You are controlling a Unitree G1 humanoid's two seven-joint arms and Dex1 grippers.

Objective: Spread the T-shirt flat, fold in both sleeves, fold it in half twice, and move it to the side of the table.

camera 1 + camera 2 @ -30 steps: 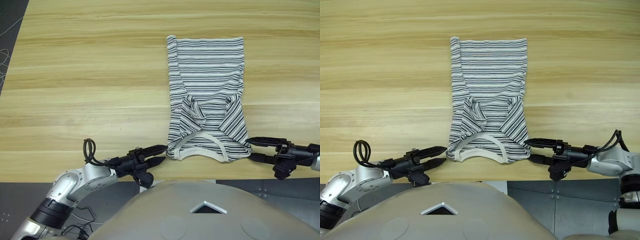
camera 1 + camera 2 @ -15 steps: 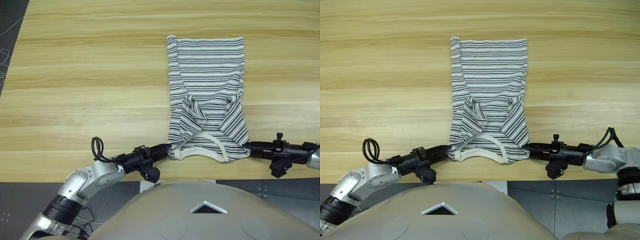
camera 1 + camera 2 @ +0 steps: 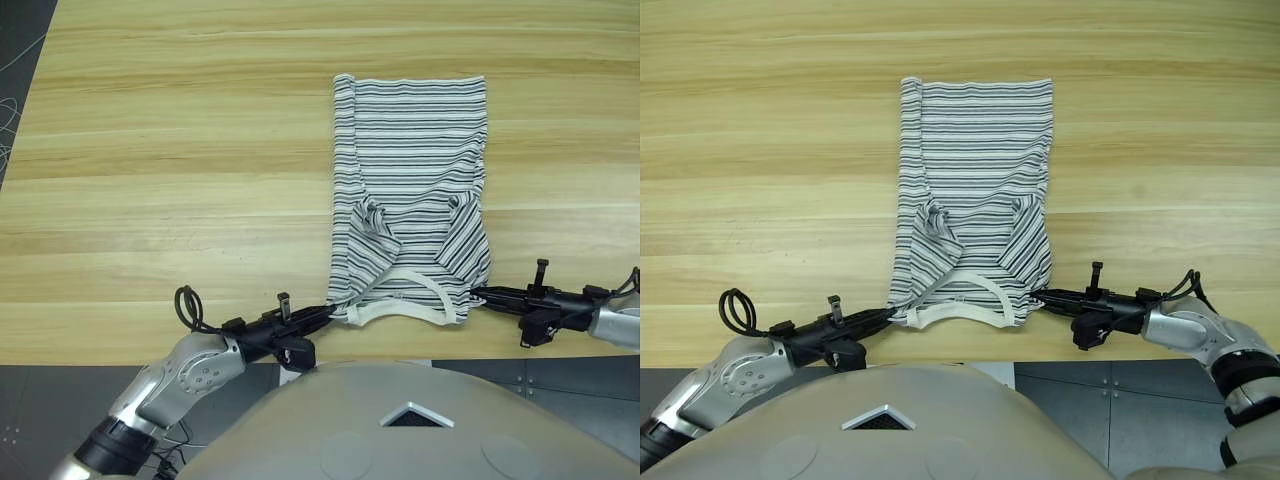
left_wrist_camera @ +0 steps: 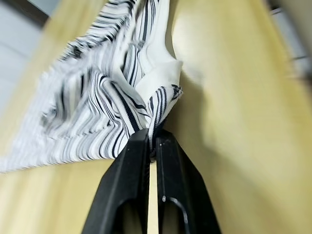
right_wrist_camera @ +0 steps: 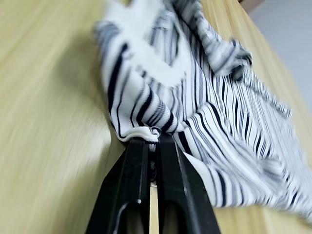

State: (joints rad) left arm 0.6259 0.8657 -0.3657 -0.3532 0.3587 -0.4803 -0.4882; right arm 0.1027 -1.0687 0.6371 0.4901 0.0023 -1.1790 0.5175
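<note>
Wooden table (image 3: 160,140), near edge: left end effector (image 3: 329,311) and right end effector (image 3: 479,293) clamp T-shirt (image 3: 415,150).

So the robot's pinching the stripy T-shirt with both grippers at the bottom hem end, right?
Both grippers do pinch the stripy T-shirt, but at the collar end nearest the robot, not the hem. The left eye view shows the left gripper and the right gripper shut on the corners either side of the white collar.
</note>
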